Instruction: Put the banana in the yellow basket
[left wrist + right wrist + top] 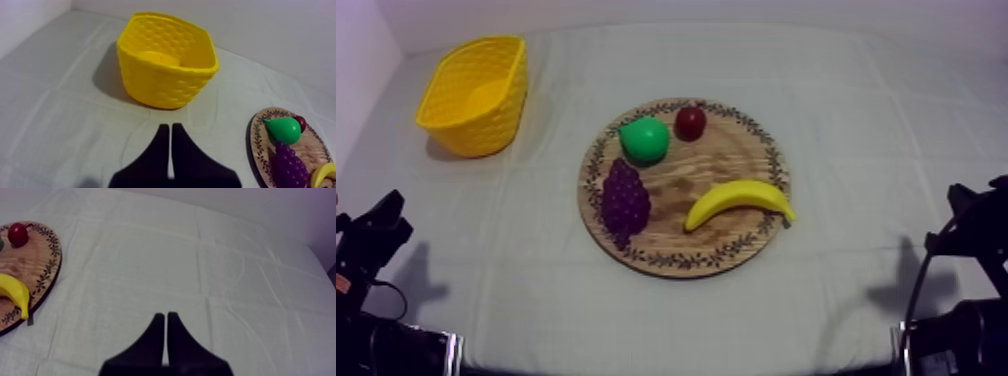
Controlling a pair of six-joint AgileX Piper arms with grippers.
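Banana (739, 201) lies on wooden board (736, 150), right side. Yellow basket (476, 95) far left on desk (856, 120). Left and right jaws pressed together, empty.

Glossy plastic banana (739, 201), grained wooden board (736, 158), woven-look yellow basket (476, 95), creased cloth (866, 130).

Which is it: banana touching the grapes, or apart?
Apart. The top view shows a strip of bare wooden board between the banana and the bunch of grapes.
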